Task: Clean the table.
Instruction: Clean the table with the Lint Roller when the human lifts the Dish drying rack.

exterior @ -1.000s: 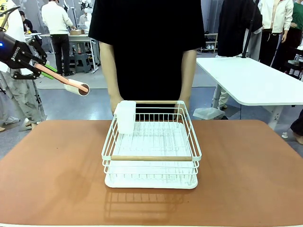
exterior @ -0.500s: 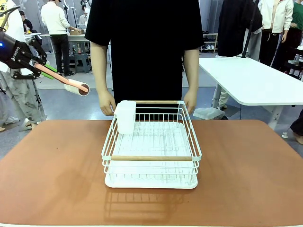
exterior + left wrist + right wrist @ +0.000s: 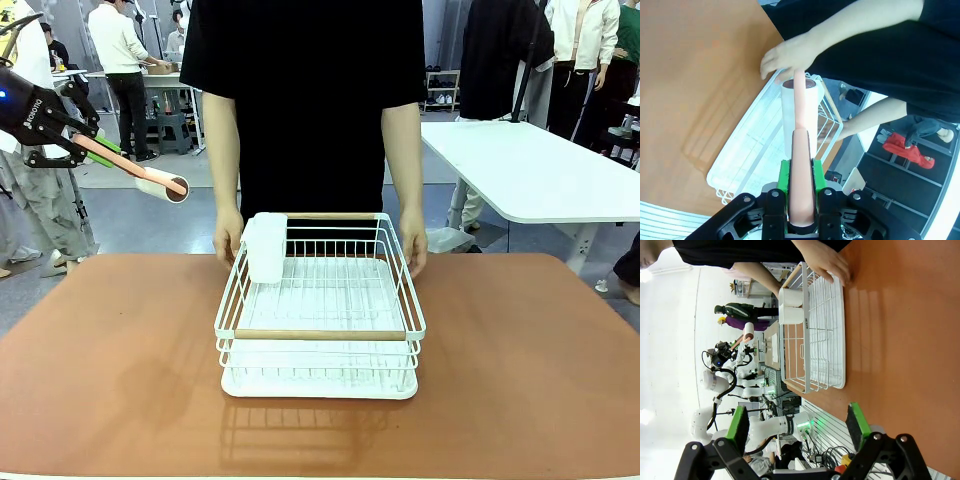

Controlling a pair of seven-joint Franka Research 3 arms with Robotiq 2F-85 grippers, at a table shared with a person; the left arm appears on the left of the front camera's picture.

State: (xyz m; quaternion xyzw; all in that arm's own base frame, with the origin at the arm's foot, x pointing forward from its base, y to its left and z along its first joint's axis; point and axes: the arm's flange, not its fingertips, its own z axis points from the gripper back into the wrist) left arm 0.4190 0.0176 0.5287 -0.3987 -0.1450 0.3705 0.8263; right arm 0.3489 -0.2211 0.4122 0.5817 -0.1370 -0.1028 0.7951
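Front view: left gripper (image 3: 92,148) pinches a lint roller (image 3: 160,184) above the table (image 3: 530,350) — right gripper (image 3: 797,424) spread wide, a person's hands (image 3: 229,238) at the rack (image 3: 320,335).

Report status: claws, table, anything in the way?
Left claw shut on lint roller, held high at left. Right claw open, empty. Table not wiped; dish rack sits mid-top, person's hands at its far end.

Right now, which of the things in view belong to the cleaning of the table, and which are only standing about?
For the job:
- brown table
- roller, gripped by the left pincer
- dish rack standing on that table, probably in the way; person's hands at its sides

Only standing about:
- white table at the far right
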